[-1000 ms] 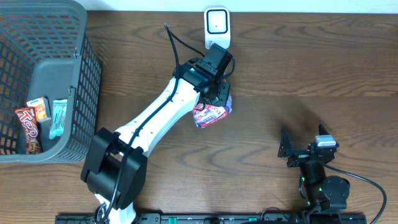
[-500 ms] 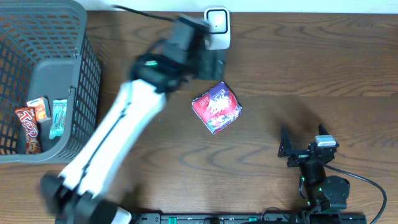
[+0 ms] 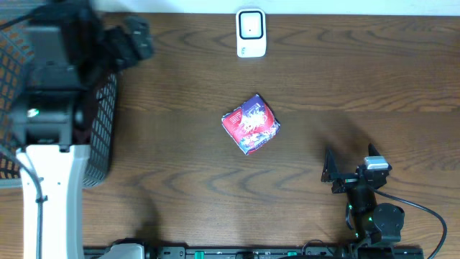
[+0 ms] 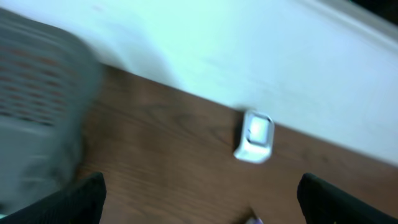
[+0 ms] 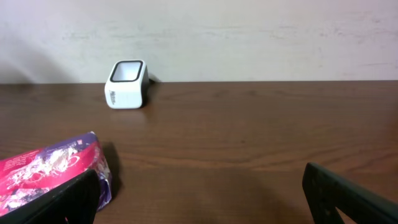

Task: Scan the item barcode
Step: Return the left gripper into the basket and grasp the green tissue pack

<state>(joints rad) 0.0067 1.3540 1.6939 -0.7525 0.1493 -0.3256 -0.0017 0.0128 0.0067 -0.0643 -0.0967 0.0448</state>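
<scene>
1. At the near right edge of the table (image 3: 338, 79), the right gripper (image 3: 350, 164) is found with its jaws spread wide and nothing held between them.
2. Mid-table, a red and purple snack packet (image 3: 250, 124) is laid loose on the wood. It is touched by neither gripper. It is set beyond and to the left of the right gripper, and roughly in line with the scanner but well apart from it.
3. On the left side, a dark mesh basket (image 3: 102, 137) is largely covered by the left arm (image 3: 50, 194). Its contents cannot be made out.
4. Far left, the left gripper (image 3: 133, 42) is blurred in the overhead view. In its wrist view the fingers are seen wide apart with nothing gripped.
5. At the far edge, a white barcode scanner (image 3: 251, 32) is stood alone on the table.
</scene>
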